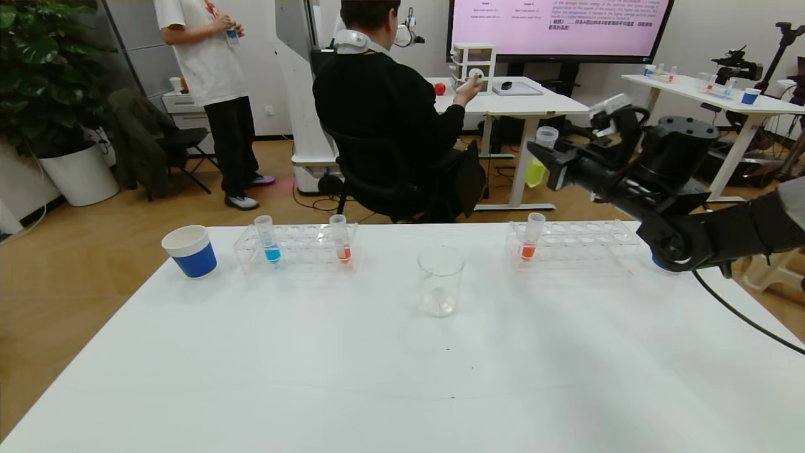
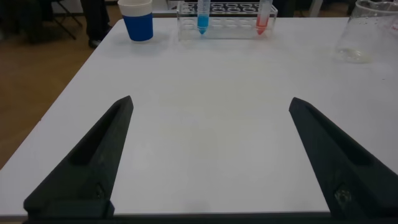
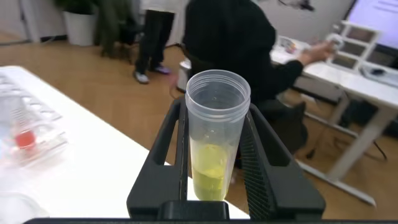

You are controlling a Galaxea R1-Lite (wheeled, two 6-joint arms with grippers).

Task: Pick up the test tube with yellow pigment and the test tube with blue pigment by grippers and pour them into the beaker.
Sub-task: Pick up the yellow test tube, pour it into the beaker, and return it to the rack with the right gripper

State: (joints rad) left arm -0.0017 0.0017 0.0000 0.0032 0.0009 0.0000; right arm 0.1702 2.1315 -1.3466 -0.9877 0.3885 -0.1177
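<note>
- Head view: we see the right pincer (image 1: 546, 165) raised above the far right part of the white surface (image 1: 402, 365), clenched on the test tube with yellow pigment (image 1: 541, 157). The tube is held upright, clear of the rack below it, with its open mouth up and the yellow liquid in its lower part.
- Right wrist view: we confirm the grip. Both black fingers (image 3: 171, 134) press the sides of the test tube with yellow pigment (image 3: 214, 134), one on each side, and the liquid sits in the lower half.
- The test tube with blue pigment (image 1: 269, 242) stands upright in the left clear rack (image 1: 295, 248), near that rack's left end. An orange-red tube (image 1: 341, 242) stands in the same rack towards its right end.
- The beaker (image 1: 440, 280) stands upright near the middle of the surface, between the two racks and nearer to us than both.
- The right clear rack (image 1: 572, 245) holds one orange-red tube (image 1: 531, 239) at its left end.
- A blue-and-white paper cup (image 1: 190, 251) stands just left of the left rack.
- Left wrist view: the left pincer (image 2: 211, 155) hangs low over the near left part of the surface, released, its jaws wide apart and gripping nothing. We see the test tube with blue pigment (image 2: 203, 17) and the beaker (image 2: 365, 31) well beyond it.
</note>
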